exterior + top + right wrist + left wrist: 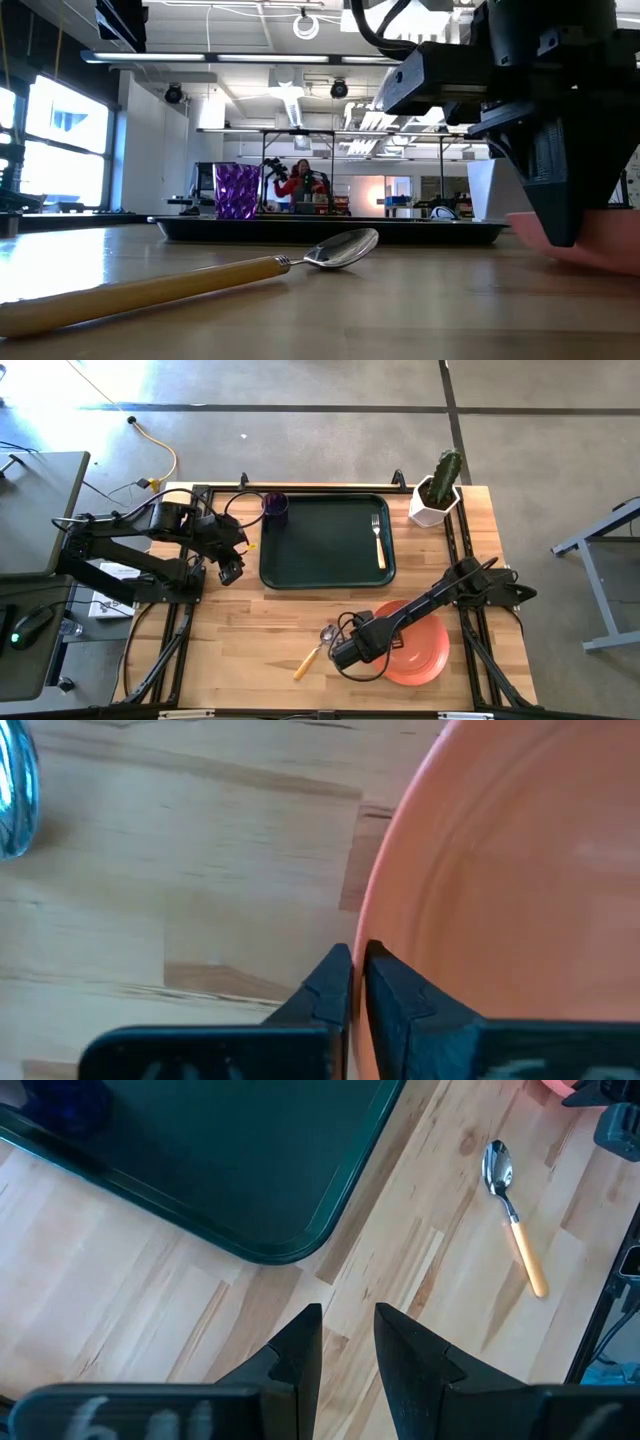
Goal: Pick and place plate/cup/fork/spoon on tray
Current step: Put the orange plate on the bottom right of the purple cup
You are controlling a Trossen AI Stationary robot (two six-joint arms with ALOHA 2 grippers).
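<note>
The salmon-orange plate (420, 650) lies at the table's near right. My right gripper (372, 652) is shut on its left rim and shows large in the low view (565, 235). The spoon (315, 648) lies flat on the table just left of the plate. The dark green tray (328, 565) lies mid-table. The purple cup (275, 508) stands in its far left corner, and the fork (378, 540) lies along its right side. My left gripper (232, 570) hangs narrowly open and empty by the tray's left near corner (290, 1250). My right gripper pinches the plate's left rim (372, 925) between its two fingers, one fingertip (335, 975) outside the rim and the other over the plate's inner slope. The fingers come from above, pointing almost straight down. I cannot tell whether the rim is lifted off the table.
A white pot with a cactus (438, 495) stands at the table's far right corner. Bare wood lies between the tray's near edge and the spoon. A person (298, 185) shows far off in the room beyond the table.
</note>
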